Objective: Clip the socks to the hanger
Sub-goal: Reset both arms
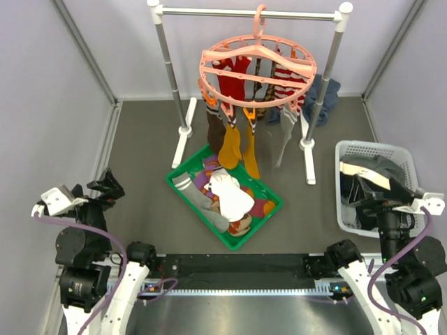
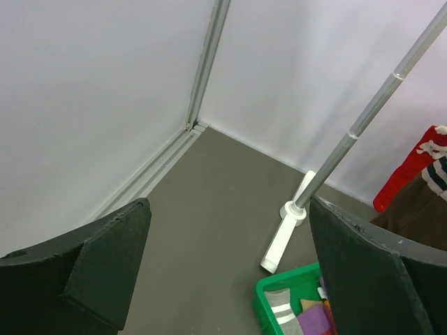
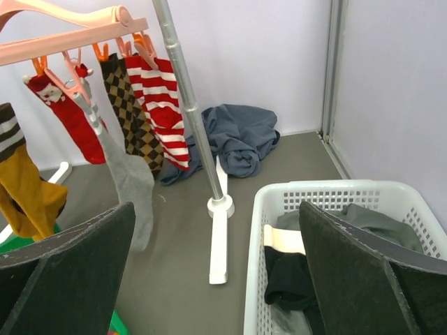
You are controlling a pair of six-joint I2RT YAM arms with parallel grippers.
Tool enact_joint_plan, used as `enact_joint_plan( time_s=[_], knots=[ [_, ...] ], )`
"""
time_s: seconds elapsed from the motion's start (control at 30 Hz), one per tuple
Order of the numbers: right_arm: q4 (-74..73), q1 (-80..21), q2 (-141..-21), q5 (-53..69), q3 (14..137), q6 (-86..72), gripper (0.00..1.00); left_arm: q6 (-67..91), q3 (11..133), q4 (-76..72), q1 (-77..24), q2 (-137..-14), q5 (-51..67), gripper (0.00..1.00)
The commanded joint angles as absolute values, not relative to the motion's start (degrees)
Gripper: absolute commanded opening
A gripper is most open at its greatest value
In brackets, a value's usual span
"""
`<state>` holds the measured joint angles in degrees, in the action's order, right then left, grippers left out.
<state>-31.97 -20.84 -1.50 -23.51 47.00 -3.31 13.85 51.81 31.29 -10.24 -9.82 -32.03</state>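
The salmon-pink ring hanger (image 1: 257, 70) hangs from the silver rail (image 1: 248, 12) at the back. Several socks hang clipped to it: mustard (image 1: 230, 145), dark brown (image 1: 214, 129), red (image 1: 234, 78), red-and-white striped (image 1: 285, 80), grey (image 1: 285, 136). More socks (image 1: 227, 195) lie in the green tray (image 1: 183, 167) below. In the right wrist view the hanger's rim (image 3: 63, 35), a striped sock (image 3: 162, 98) and a grey sock (image 3: 129, 178) show. My left gripper (image 1: 105, 187) is open and empty at the near left. My right gripper (image 1: 377, 183) is open and empty over the basket.
A white laundry basket (image 1: 349, 150) with dark grey and beige garments stands at the right. A blue-grey cloth (image 1: 325, 94) lies behind the rail's right post (image 1: 318, 105). The rail's white feet (image 1: 183, 139) rest on the floor. Walls close in both sides.
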Motion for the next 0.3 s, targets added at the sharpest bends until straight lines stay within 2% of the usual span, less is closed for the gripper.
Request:
enact_joint_plan(
  time_s=[0.0, 0.27],
  knots=[
    [-32.60, -21.36, -0.79, -23.64, 48.95, -4.04, 0.99, 13.54, 51.33, 30.41, -10.11, -9.23, -31.82, 0.99],
    [-33.22, -21.36, -0.79, -24.17, 49.57, -3.34, 0.99, 12.83, 51.85, 30.75, -10.20, -9.76, -31.11, 0.99]
  ],
)
